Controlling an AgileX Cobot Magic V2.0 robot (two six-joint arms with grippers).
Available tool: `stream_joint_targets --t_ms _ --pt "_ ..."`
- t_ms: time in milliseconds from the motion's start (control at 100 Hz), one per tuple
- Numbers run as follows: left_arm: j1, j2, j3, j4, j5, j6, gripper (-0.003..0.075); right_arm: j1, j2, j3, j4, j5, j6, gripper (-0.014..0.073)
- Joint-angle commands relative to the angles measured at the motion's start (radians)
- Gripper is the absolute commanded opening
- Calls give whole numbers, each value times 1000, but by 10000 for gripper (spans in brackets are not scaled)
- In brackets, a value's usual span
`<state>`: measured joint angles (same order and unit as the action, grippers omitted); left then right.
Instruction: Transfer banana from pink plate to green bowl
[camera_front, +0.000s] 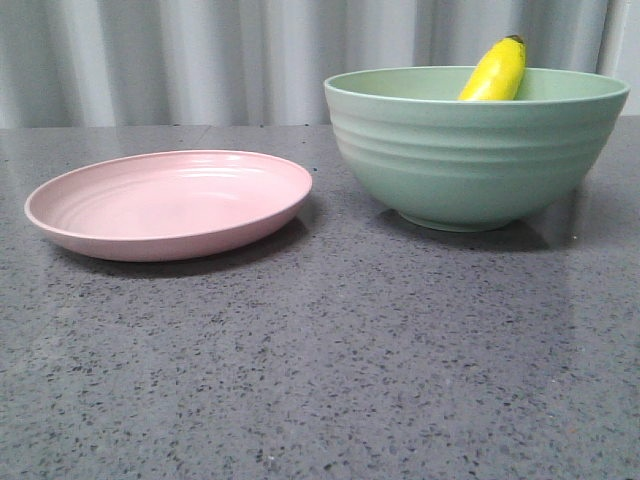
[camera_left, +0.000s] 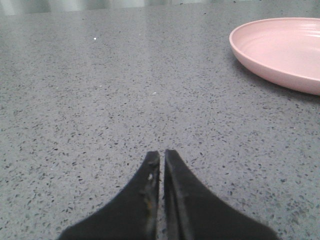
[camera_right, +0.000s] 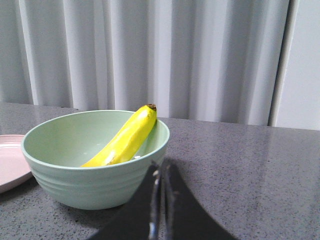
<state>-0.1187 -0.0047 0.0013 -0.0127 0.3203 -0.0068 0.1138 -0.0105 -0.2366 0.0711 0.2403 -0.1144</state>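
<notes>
The yellow banana (camera_front: 495, 72) leans inside the green bowl (camera_front: 470, 160), its dark tip poking above the far rim. In the right wrist view the banana (camera_right: 125, 140) lies across the inside of the bowl (camera_right: 90, 185). The pink plate (camera_front: 170, 205) sits empty to the left of the bowl; its edge also shows in the left wrist view (camera_left: 280, 52). My left gripper (camera_left: 162, 156) is shut and empty, low over bare table, apart from the plate. My right gripper (camera_right: 161, 167) is shut and empty, just beside the bowl's outer wall. Neither gripper shows in the front view.
The grey speckled table (camera_front: 330, 380) stretches in front of plate and bowl. A pale pleated curtain (camera_front: 200, 50) hangs behind the table's far edge. A sliver of the pink plate (camera_right: 10, 165) shows beyond the bowl in the right wrist view.
</notes>
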Motion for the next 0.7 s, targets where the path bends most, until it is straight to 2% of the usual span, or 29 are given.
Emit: stream_joint_targets --t_ms 0,450,610,690 --pt "0 -32 26 1 -37 -13 -19 -7 10 -27 -8 -78 -11 -80" --pt "0 -32 26 1 -37 -13 -19 -7 10 -27 -8 -78 -11 -80" --pt "0 -32 26 1 -37 -13 -19 -38 -19 45 -9 -115 -11 -80" --pt "0 -32 26 1 -37 -13 -19 -81 -19 103 -98 -160 -20 -80"
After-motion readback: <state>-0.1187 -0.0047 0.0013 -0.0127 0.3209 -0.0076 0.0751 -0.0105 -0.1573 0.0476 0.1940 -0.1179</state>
